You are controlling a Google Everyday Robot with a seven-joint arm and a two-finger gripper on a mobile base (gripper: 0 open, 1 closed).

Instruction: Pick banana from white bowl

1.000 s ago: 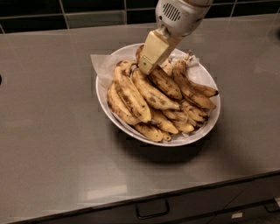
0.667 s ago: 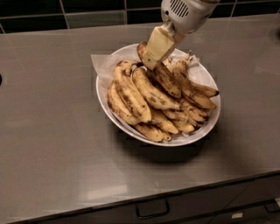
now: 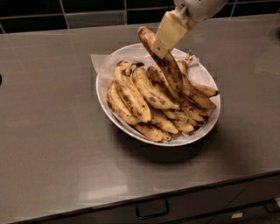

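A wide white bowl (image 3: 205, 127), lined with white paper, stands on the grey counter and holds several brown-spotted bananas. My gripper (image 3: 162, 43) comes down from the top right with cream-coloured fingers (image 3: 169, 29). It is shut on a long, heavily browned banana (image 3: 168, 68) near its upper end. That banana hangs tilted over the bowl's far half, its lower end still among the other bananas.
The grey counter (image 3: 52, 144) runs to a front edge with drawer handles (image 3: 152, 210) below. A dark tiled wall (image 3: 87, 8) stands behind the bowl. The lining paper (image 3: 101, 63) sticks out past the bowl's left rim.
My gripper has risen up and to the right with the long browned banana in it, lifting its upper end clear of the pile. The bowl has not moved.
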